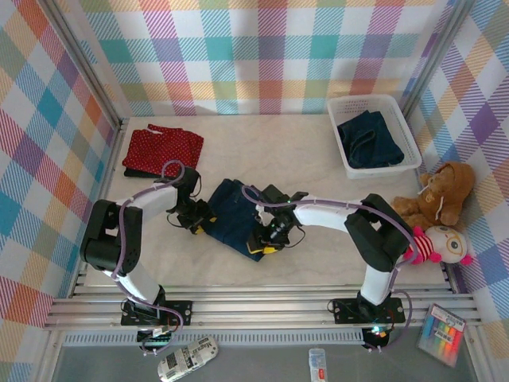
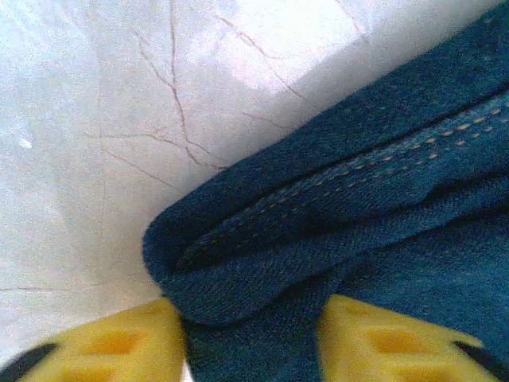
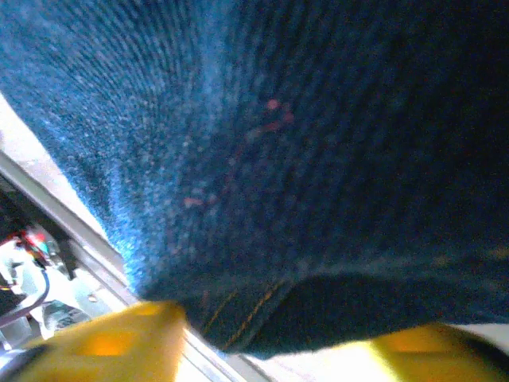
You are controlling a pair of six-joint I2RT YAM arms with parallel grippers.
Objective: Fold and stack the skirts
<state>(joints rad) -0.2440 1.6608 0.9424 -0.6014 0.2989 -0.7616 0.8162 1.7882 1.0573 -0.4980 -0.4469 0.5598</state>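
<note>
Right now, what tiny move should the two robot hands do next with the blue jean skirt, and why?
Probably pinch both grippers firmly shut. The denim skirt lies mid-table. Its folded edge sits between the yellow fingers of the left gripper, and its hem sits between those of the right gripper. I cannot tell whether either grip is tight, so squeezing before lifting seems safest.

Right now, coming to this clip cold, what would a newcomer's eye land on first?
The dark blue denim skirt at the centre of the table, with the left gripper and right gripper at its opposite edges, cloth lying between each one's fingers. Next come the red dotted skirt at the back left, lying on a black skirt, and the white basket at the back right holding another denim garment, with a teddy bear beside it.
</note>
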